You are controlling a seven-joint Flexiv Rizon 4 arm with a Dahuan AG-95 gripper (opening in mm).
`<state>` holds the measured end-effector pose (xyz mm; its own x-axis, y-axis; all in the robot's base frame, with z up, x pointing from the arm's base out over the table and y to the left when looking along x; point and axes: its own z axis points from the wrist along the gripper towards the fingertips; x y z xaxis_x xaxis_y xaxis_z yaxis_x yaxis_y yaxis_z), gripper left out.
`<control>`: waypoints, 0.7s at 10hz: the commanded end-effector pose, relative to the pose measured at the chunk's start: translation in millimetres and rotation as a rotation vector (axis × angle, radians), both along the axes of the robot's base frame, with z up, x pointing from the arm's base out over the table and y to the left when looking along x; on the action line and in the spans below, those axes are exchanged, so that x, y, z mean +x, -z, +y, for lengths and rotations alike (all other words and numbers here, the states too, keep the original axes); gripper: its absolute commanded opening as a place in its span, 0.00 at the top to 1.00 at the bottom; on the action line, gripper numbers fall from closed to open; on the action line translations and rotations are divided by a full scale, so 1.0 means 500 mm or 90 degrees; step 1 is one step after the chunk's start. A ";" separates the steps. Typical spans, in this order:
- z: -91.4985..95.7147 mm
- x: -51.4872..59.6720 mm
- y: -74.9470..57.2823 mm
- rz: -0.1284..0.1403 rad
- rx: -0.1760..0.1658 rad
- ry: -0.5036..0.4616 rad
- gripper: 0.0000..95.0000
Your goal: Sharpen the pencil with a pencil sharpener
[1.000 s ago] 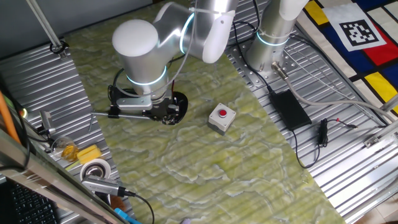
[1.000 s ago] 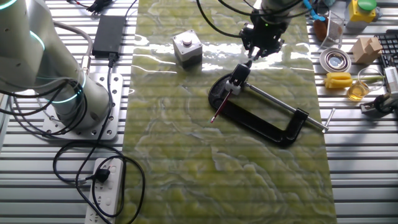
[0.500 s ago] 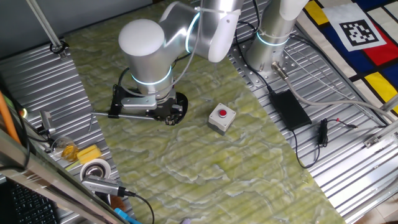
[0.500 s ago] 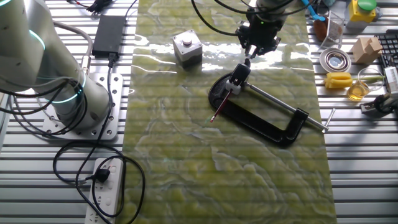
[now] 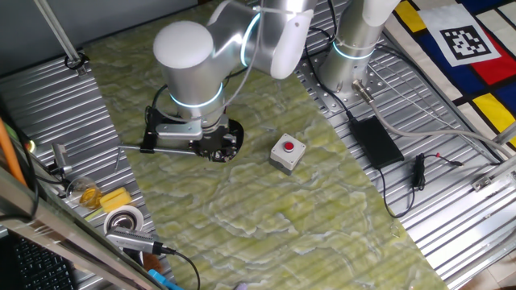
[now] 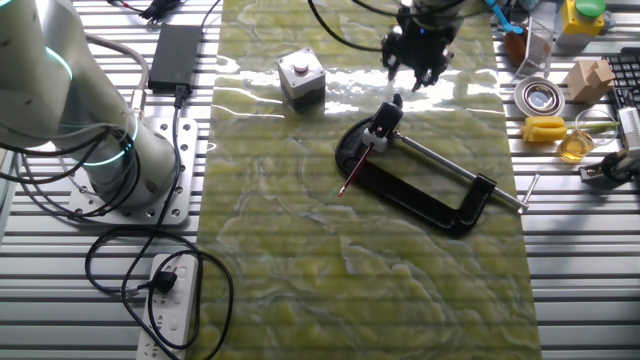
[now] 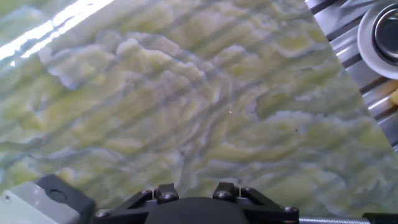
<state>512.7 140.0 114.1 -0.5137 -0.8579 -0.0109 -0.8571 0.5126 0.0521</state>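
Observation:
The pencil (image 6: 355, 172) is a thin dark red stick lying aslant on the green mat, its upper end at the pencil sharpener (image 6: 383, 122). The sharpener is a small black body with a pale spot, held in the black G-clamp (image 6: 440, 205). My gripper (image 6: 416, 78) hangs above the mat just beyond the sharpener, apart from it, with its fingers spread and nothing between them. In the one fixed view the arm (image 5: 189, 56) hides the gripper and the sharpener. The hand view shows mat, the hand's black base (image 7: 193, 210), the grey button box and a tape roll.
A grey box with a red button (image 6: 300, 75) stands left of the gripper and shows in the hand view (image 7: 37, 200). The clamp's silver screw rod (image 6: 450, 165) runs right. A tape roll (image 6: 538, 97), yellow items (image 6: 545, 128) and a jar lie off the mat's right edge.
The gripper has lifted and drawn back from the top of the sharpener toward the mat's far edge. Its fingers look wider apart now. Pencil, sharpener and clamp have not moved.

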 end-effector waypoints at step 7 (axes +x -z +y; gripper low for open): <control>0.055 -0.001 -0.042 -0.003 -0.031 0.381 1.00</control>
